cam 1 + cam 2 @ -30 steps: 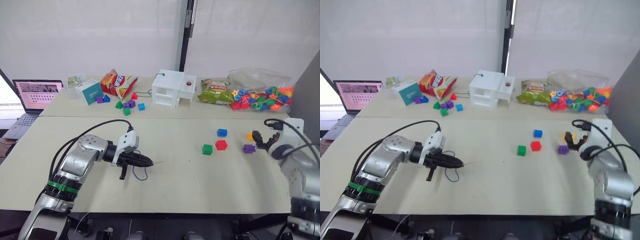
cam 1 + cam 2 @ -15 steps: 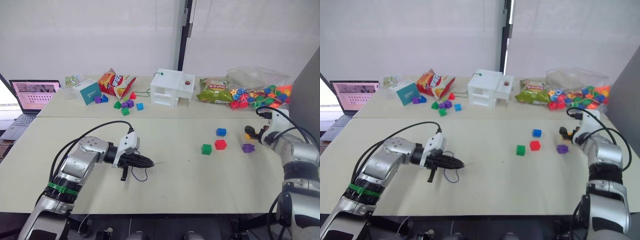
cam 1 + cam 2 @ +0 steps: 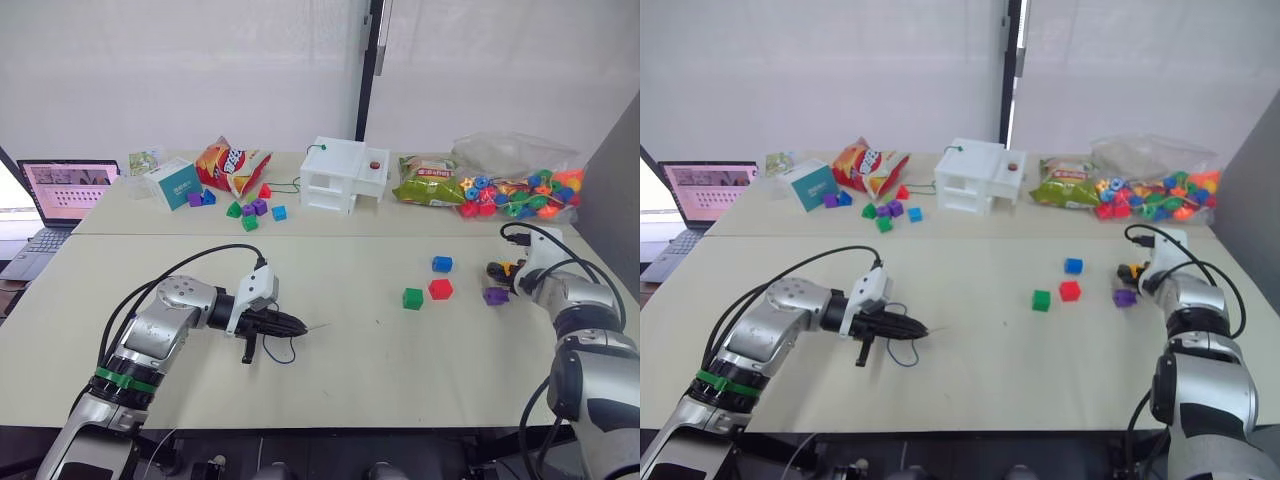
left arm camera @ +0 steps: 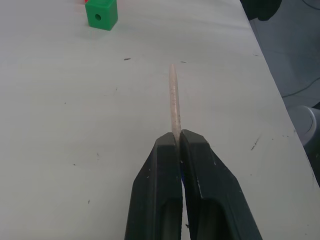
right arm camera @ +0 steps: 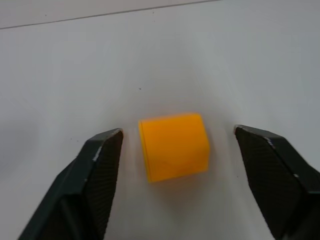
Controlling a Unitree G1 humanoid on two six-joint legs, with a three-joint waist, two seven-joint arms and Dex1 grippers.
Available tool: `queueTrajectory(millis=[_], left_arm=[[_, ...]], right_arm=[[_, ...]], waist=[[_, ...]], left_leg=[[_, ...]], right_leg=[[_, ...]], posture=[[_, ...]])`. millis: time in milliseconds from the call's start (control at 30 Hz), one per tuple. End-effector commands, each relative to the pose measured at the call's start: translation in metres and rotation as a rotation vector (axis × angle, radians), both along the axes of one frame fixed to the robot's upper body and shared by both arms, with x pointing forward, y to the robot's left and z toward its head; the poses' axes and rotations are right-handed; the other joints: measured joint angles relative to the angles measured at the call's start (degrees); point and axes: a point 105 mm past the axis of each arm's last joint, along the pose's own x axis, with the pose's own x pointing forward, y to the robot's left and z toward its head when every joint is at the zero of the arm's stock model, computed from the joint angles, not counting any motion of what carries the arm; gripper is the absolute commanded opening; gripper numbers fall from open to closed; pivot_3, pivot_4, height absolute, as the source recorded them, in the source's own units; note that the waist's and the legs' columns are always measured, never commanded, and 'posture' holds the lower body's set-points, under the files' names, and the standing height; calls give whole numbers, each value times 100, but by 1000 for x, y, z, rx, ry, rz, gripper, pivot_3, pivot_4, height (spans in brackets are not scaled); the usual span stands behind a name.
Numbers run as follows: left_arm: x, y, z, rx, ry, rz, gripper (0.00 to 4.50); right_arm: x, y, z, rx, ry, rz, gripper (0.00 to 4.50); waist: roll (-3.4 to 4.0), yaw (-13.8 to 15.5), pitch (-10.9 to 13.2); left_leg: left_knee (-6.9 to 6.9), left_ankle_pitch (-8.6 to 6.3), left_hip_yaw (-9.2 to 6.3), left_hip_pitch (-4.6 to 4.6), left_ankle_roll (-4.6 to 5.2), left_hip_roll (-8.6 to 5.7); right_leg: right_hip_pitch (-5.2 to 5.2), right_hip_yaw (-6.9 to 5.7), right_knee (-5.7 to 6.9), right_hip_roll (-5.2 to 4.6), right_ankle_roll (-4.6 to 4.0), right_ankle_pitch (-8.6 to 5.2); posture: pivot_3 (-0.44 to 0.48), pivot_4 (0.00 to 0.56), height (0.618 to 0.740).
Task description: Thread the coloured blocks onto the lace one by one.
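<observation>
Now the right hand [image 5: 177, 165] is spread wide around the yellow-orange block [image 5: 173, 145] on the tabletop [image 3: 360, 350], fingers either side w/o touching — nothing gripped yet. Best approach, I'd judge: lower a bit, keep the block centred btwn the fingers, pinch on two flat faces and leave the bored faces free; I can't tell which faces those are from here. Then carry it over to the lace tip.

Left hand [image 4: 176, 137] is clamped on the lace [image 3: 280, 350], pale stiff tip [image 4: 173, 95] sticking straight out past the fingers — good, keep it level and steady so the hole can be fed on. Dark-blue slack loops on the tabletop just under that hand.

Other blocks wait near the right side: blue block [image 3: 442, 264], red block [image 3: 441, 289], green block [image 3: 413, 298], purple block [image 3: 495, 295] — none threaded yet.

Containers: clear bag [image 3: 515, 170] at back right, full of bright beads; white open-fronted box [image 3: 340, 180] mid-back — contents too small to tell; chip bag [image 3: 232, 165] lying beside it to the left.
</observation>
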Motion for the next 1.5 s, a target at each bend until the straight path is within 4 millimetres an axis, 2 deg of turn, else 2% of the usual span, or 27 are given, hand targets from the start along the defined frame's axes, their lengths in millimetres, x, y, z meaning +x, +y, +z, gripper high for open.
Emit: queueTrajectory(millis=[33, 133, 167, 367, 500, 533, 667, 733, 833, 967, 1067, 1167, 1333, 1433, 1500], left_arm=[[-3, -2, 7, -4, -36, -21, 0], [-3, -2, 7, -2, -37, -21, 0], [-3, -2, 7, -2, -36, -21, 0], [-3, -2, 7, 0, -36, -20, 0], [-4, 0, 7, 3, -36, -20, 0], [-5, 0, 7, 4, -36, -20, 0], [-5, 4, 7, 8, -33, -15, 0], [-6, 4, 7, 10, -28, -16, 0], [-6, 5, 5, 23, -17, -23, 0], [-5, -5, 6, 18, -11, -57, 0], [-6, -11, 6, 17, -7, -82, 0], [-7, -16, 7, 10, -2, -97, 0], [-14, -25, 2, 18, 1, -120, 0], [-14, -29, -2, 32, 0, -101, 0], [-17, -33, -5, 44, -3, -82, 0]], right_arm=[[5, -3, 20, -13, -71, 9, 2253], [5, -3, 21, -13, -73, 13, 1269], [5, -3, 21, -10, -76, 15, 1164], [6, -4, 34, 8, -132, 22, 1165], [-3, 1, 59, 3, -199, 58, 1165], [-10, 6, 65, -3, -213, 78, 1165], [-65, 45, 91, -17, -255, 148, 1165], [-89, 67, 96, -3, -258, 183, 1165], [-112, 111, 97, 43, -251, 267, 1165], [-132, 171, 77, 94, -245, 371, 1165], [-142, 202, 60, 125, -213, 421, 1165], [-147, 212, 43, 114, -152, 400, 1165], [-161, 237, -7, 120, 45, 413, 1165], [-167, 244, -28, 119, 107, 414, 1165], [-171, 239, -42, 96, 142, 398, 1165]], waist=[[0, 0, 0], [1, -1, 1], [1, -1, 1], [3, 0, 2], [15, 15, 9], [15, 31, 9], [26, 76, 2], [28, 77, 3], [28, 36, 3], [27, 57, 3], [28, 71, 3], [27, 61, 3], [27, 18, 3], [26, 6, 2], [24, 6, 1]], left_leg=[[0, 0, 0, 0, 0, 0], [0, 0, 0, 0, 0, 0], [0, 0, 0, 0, 0, 0], [-2, 0, 0, 0, 0, 0], [-4, 0, -1, -3, 0, -1], [-6, 0, -2, -4, 0, -1], [-10, 1, -14, -51, -1, 2], [11, 3, -11, -94, -4, -2], [19, 4, -10, -88, -5, -1], [27, 8, -17, -71, -12, -1], [26, 11, -18, -74, -15, -11], [26, 13, -17, -76, -19, -16], [20, 19, -19, -73, -29, -15], [22, 19, -17, -69, -29, -14], [21, 19, -17, -58, -28, -12]], right_leg=[[0, 0, 0, 0, 0, 0], [0, 1, 0, -1, 0, 0], [0, 0, 0, 0, 0, 0], [0, 0, 0, -2, 0, 0], [-2, 0, 0, -4, 0, 0], [-3, -1, 1, -6, 0, 0], [-52, -3, 15, -7, 0, 0], [-104, 5, 40, -6, 0, 0], [-97, 6, 44, -1, -1, 2], [-89, 2, 40, 6, -3, 2], [-93, 0, 46, 3, -3, 2], [-93, -1, 50, 2, -2, 3], [-94, -5, 45, 9, -3, 2], [-92, -1, 42, 10, -3, 2], [-85, -2, 36, 13, -4, 1]], posture=[[0, 150, 740], [0, 150, 740], [0, 150, 740], [0, 150, 740], [0, 150, 740], [0, 150, 740], [0, 150, 740], [0, 150, 740], [0, 150, 740], [0, 150, 740], [0, 150, 740], [0, 150, 740], [0, 150, 740], [0, 150, 740], [0, 150, 740]])
